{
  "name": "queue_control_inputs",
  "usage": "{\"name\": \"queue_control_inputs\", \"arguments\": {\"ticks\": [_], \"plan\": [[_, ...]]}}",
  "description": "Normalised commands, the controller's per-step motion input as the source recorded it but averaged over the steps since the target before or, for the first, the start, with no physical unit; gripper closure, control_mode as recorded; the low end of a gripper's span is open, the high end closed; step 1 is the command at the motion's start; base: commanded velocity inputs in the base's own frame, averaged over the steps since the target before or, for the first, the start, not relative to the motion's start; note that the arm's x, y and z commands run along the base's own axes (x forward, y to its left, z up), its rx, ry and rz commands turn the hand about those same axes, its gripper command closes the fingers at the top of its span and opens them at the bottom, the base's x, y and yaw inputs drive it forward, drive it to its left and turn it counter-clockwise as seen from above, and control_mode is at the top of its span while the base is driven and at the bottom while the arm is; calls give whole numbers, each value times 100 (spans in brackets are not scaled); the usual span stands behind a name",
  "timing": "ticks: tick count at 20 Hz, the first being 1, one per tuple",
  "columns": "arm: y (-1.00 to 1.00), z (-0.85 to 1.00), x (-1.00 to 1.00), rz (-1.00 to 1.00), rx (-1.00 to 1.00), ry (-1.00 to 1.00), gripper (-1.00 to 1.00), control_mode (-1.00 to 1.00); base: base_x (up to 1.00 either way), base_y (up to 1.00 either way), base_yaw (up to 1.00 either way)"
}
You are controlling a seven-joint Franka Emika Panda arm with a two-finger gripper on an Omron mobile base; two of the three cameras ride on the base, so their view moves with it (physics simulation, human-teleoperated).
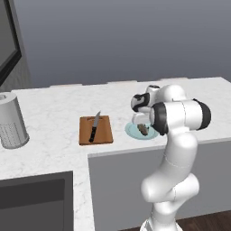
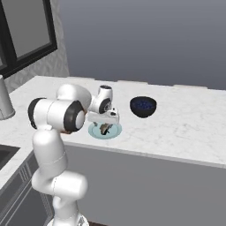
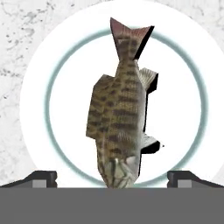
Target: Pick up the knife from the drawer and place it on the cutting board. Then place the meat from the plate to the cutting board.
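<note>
The knife (image 1: 94, 127), black-handled with a grey blade, lies flat on the reddish-brown cutting board (image 1: 106, 136) on the white counter. To the board's right is the pale blue-green plate (image 1: 131, 130) (image 2: 94, 131) (image 3: 183, 109), and the meat (image 1: 143, 130) (image 2: 105, 128) (image 3: 117, 118), a brown striped fish-shaped piece, rests on it. My gripper (image 1: 140, 121) (image 2: 106, 124) (image 3: 112, 177) hangs open just above the plate, pointing straight down. One fingertip (image 3: 41, 177) stands on each side of the meat, well apart from it. The drawer is out of view.
A dark blue bowl (image 2: 143, 107) sits on the counter behind and right of the plate. A grey perforated canister (image 1: 11, 121) stands at the far left. A dark sink recess (image 1: 31, 198) lies at the near left. The counter's front edge runs just before the plate.
</note>
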Motion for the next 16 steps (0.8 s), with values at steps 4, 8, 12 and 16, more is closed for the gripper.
{"name": "queue_control_inputs", "arguments": {"ticks": [4, 8, 12, 16], "plan": [[0, -22, 36, 0, 0, 1, -100, -100, 0, 0, 0], [0, -20, 29, 0, 0, 0, -100, -100, 0, 0, 0], [0, -32, 1, 0, 0, 1, -100, -100, 0, 0, 0], [0, -49, 0, 0, 0, 6, 100, -100, 0, 0, 0]]}}
